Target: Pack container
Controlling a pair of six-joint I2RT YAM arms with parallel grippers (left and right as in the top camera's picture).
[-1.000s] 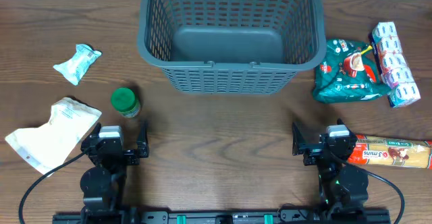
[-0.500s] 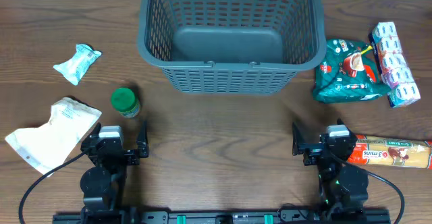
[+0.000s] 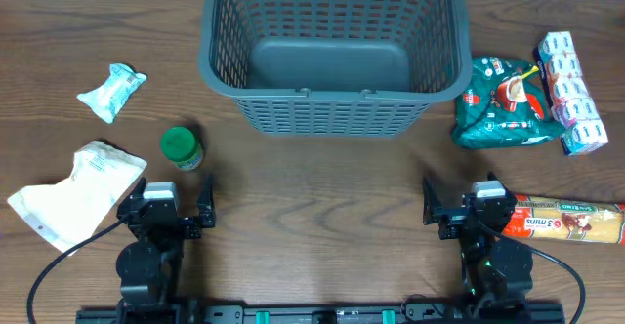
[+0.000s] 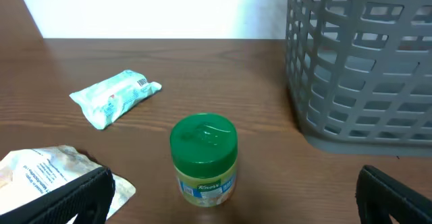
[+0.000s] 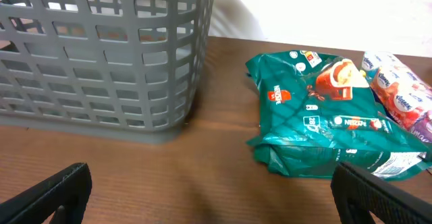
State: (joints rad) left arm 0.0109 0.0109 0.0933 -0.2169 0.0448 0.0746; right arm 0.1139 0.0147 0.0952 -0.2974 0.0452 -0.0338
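The container (image 3: 332, 90), a big dark grey lattice basket, stands empty at the back centre of the table; its wall also shows in the left wrist view (image 4: 364, 82) and the right wrist view (image 5: 101, 62). My left gripper (image 3: 171, 195) (image 4: 229, 207) is open near the front left, with a green-lidded jar (image 3: 182, 148) (image 4: 203, 158) just ahead of it and apart from its fingers. Near the front right my right gripper (image 3: 472, 195) (image 5: 216, 204) is open over bare table, with nothing between its fingers.
A pale teal packet (image 3: 112, 90) (image 4: 115, 97) and a white pouch (image 3: 73, 192) (image 4: 40, 173) lie on the left. On the right lie a teal bag (image 3: 503, 104) (image 5: 324, 116), a white-and-pink multipack (image 3: 571, 92) (image 5: 405, 96) and a red-labelled tube (image 3: 571, 222) beside the right gripper.
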